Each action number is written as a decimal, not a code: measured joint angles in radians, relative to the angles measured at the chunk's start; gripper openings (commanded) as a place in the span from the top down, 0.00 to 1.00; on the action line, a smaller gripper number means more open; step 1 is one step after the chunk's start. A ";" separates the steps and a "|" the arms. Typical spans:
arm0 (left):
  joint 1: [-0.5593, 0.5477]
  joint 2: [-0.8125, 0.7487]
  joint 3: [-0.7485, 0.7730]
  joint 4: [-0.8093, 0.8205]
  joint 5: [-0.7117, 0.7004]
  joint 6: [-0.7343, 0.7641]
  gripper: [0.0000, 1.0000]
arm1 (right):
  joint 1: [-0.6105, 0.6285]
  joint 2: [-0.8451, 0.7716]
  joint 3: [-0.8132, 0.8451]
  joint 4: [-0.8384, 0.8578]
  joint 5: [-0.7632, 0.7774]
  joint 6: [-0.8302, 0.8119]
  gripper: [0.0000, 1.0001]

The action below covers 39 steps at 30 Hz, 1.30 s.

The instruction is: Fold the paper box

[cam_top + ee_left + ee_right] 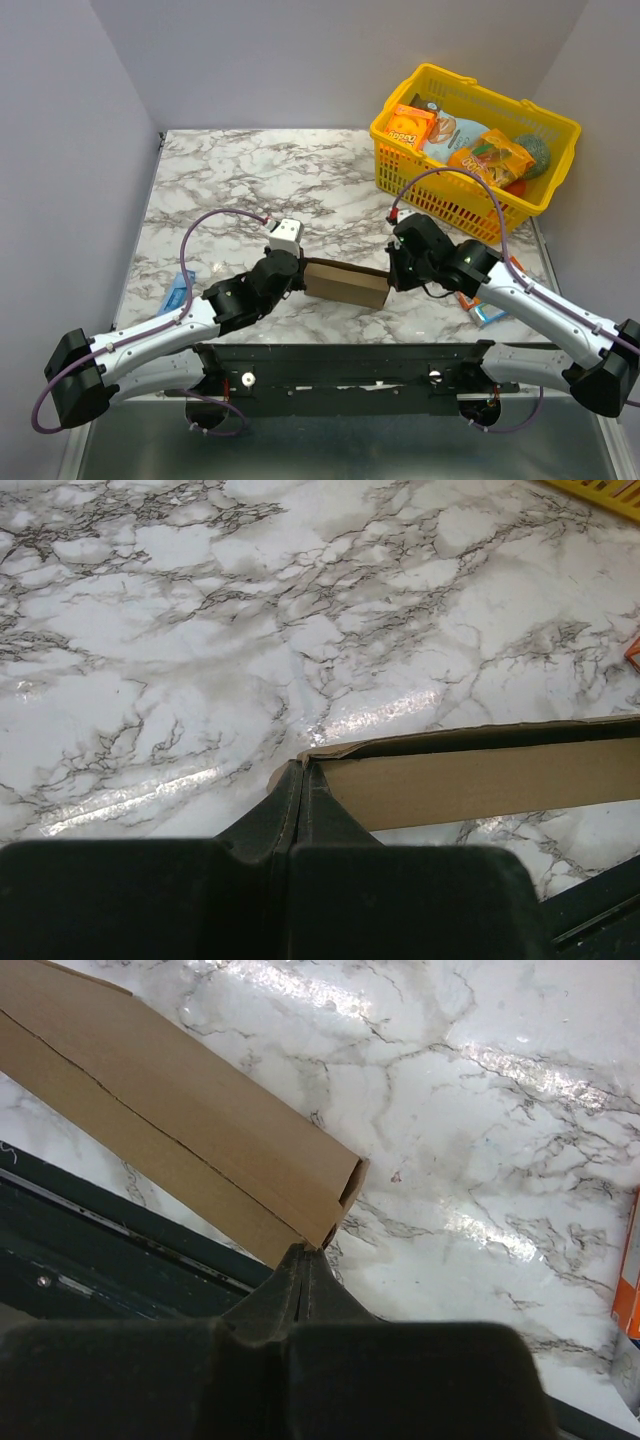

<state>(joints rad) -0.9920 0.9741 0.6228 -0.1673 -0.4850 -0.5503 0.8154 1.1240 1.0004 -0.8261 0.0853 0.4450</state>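
The box [347, 284] is held up over the front-centre of the table [250, 180], long axis left to right, with the left gripper [302, 772] clenched on its left end and the right gripper [305, 1252] clenched on its right end, neither nearer

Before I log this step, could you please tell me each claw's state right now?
Left claw: closed on a paper box corner.
Right claw: closed on its opposite end.

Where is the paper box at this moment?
Top view: the paper box is front-centre over the marble table, its ends gripped by the left pincer and right pincer.
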 measured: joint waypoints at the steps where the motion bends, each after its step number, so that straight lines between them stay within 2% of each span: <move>1: 0.000 0.000 0.000 0.000 0.000 -0.001 1.00 | 0.000 -0.006 -0.009 0.010 0.000 0.003 0.99; 21: -0.001 0.000 -0.012 0.010 -0.002 -0.020 1.00 | -0.005 -0.039 -0.060 0.048 -0.019 0.010 0.98; 22: -0.001 0.000 -0.013 0.010 -0.002 -0.020 1.00 | -0.005 -0.043 -0.060 0.048 -0.021 0.010 0.84; 24: -0.001 0.000 -0.016 0.013 -0.003 -0.019 1.00 | -0.005 -0.047 -0.058 0.041 -0.024 0.011 0.63; 25: -0.002 0.000 -0.017 0.016 -0.005 -0.020 1.00 | -0.004 -0.048 -0.058 0.034 -0.031 0.015 0.50; 27: -0.006 0.000 -0.021 0.022 -0.005 -0.019 1.00 | -0.002 -0.044 -0.050 0.002 -0.044 0.019 0.39; 28: -0.008 -0.001 -0.023 0.027 -0.005 -0.019 1.00 | 0.000 -0.043 -0.041 -0.016 -0.046 0.018 0.29; 34: -0.010 -0.005 -0.029 0.035 -0.006 -0.019 1.00 | 0.002 -0.053 0.049 -0.058 -0.050 -0.052 0.13; 39: -0.011 -0.004 -0.029 0.035 -0.006 -0.019 1.00 | 0.019 -0.075 0.061 -0.049 -0.033 -0.159 0.07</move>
<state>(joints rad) -1.0027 0.9699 0.5938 -0.1318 -0.4908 -0.5690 0.8349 1.0489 1.0618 -0.8753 0.0525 0.2863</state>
